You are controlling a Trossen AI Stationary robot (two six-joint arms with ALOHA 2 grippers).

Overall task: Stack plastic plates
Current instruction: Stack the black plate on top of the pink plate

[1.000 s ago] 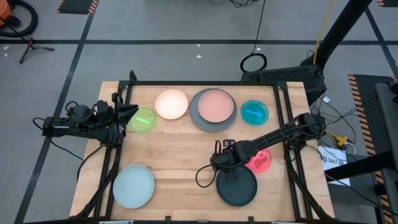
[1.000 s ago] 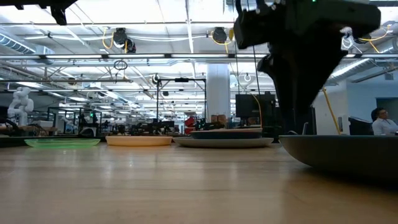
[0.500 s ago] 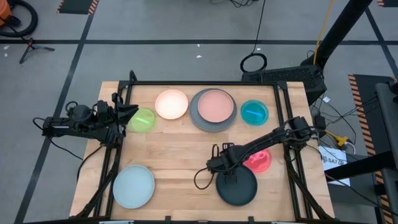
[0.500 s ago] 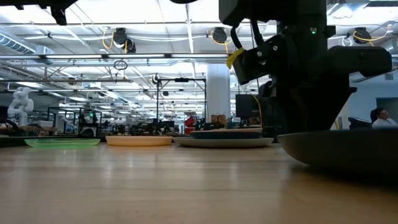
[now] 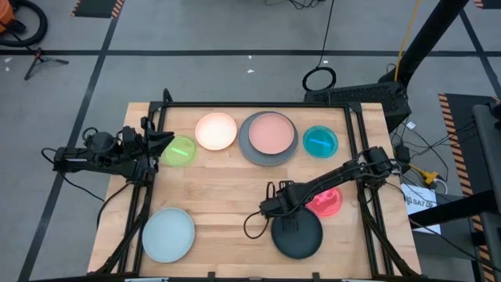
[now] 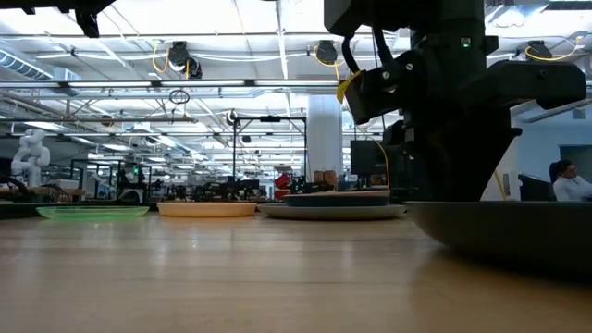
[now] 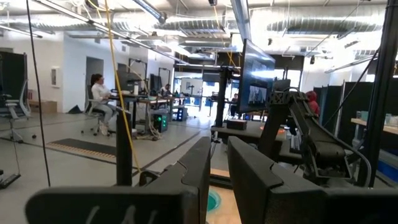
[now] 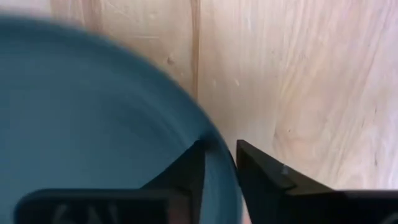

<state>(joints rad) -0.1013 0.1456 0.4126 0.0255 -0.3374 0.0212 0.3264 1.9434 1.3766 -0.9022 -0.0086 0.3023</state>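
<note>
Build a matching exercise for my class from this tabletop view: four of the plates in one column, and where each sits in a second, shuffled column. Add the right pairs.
Column one
1. pink plate
2. pale blue plate
3. green plate
4. dark navy plate

Column two
A. beside the waiting left gripper
B. alone at the table's near left corner
C. resting on the large grey plate
D. rim between the right gripper's jaws

Pairs: 1-C, 2-B, 3-A, 4-D
</note>
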